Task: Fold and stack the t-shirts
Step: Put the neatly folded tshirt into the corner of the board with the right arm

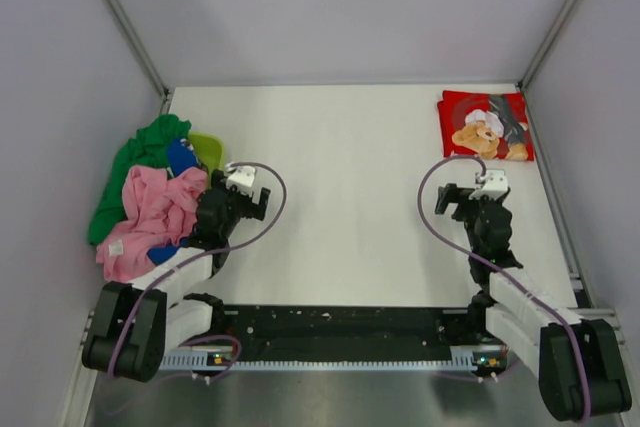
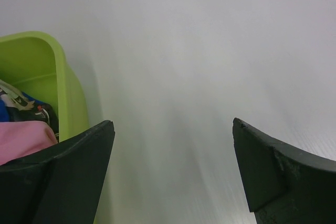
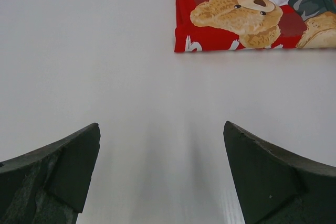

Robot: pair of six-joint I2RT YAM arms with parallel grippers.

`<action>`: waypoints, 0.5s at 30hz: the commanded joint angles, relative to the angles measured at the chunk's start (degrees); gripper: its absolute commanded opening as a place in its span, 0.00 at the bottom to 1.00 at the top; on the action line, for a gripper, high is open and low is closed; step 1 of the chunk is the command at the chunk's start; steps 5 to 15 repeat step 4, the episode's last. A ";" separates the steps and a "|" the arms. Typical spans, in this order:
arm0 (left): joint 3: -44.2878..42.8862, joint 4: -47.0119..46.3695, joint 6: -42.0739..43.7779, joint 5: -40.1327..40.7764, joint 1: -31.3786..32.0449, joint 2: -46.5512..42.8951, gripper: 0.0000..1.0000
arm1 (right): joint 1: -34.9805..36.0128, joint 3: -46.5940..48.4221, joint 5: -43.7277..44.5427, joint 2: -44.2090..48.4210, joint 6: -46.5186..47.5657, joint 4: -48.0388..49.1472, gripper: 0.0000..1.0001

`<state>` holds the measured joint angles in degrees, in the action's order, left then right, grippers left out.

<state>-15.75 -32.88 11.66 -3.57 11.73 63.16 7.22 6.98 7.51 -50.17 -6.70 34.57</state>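
Observation:
A folded red t-shirt with a teddy-bear print (image 1: 485, 125) lies flat at the table's far right corner; it also shows in the right wrist view (image 3: 252, 11). A pink t-shirt (image 1: 150, 217), a green one (image 1: 135, 162) and a blue one (image 1: 182, 157) lie heaped in and over a lime-green basket (image 1: 207, 150) at the left. My left gripper (image 1: 238, 179) is open and empty beside the basket's right side (image 2: 63, 87). My right gripper (image 1: 478, 187) is open and empty, a little short of the red t-shirt.
White table (image 1: 340, 187) enclosed by grey walls with metal rails on left and right. The black base bar with both arm bases runs along the near edge (image 1: 340, 332). The basket heap overhangs the table's left edge.

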 commanded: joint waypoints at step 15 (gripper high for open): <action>-1.47 -1.93 0.03 -1.27 -0.21 -0.14 0.97 | -0.02 0.40 0.75 -0.72 -1.04 2.96 0.99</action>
